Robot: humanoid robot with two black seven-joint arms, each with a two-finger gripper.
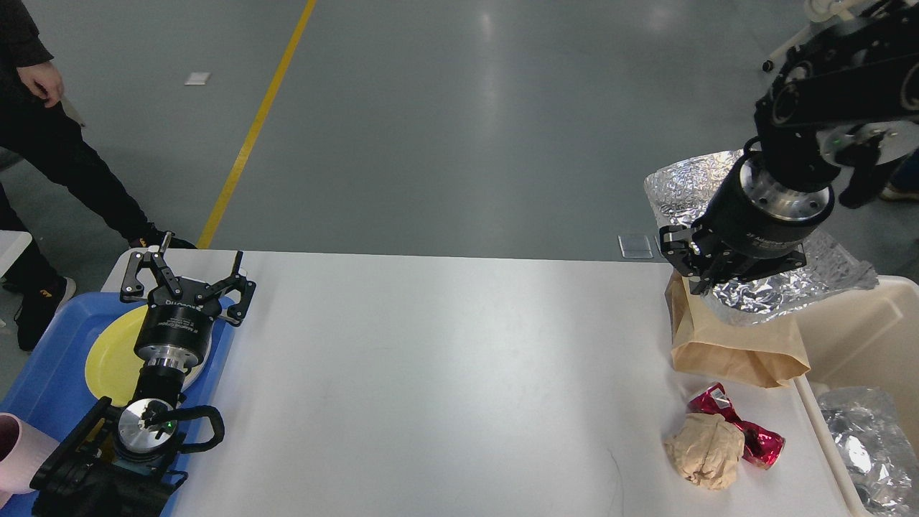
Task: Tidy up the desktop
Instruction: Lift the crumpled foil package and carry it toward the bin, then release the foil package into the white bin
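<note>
The white desktop [431, 373] fills the lower middle of the head view. My right gripper [707, 269] is shut on a crumpled sheet of silver foil [782, 287] and holds it high at the right, above a brown paper bag [725, 348] and the edge of the cream bin [869, 323]. Near the front right of the desktop lie a crumpled tan paper ball [707, 451] and a red wrapper [754, 434]. At the far left my left gripper [188, 276] stands open over a yellow plate [115, 352] in the blue tray [43, 380], holding nothing.
More crumpled foil [865, 445] lies inside the cream bin. A pink cup [18, 449] stands on the tray at the far left. A person in black [50, 136] stands beyond the table's left corner. An office chair [826, 29] is at the back right.
</note>
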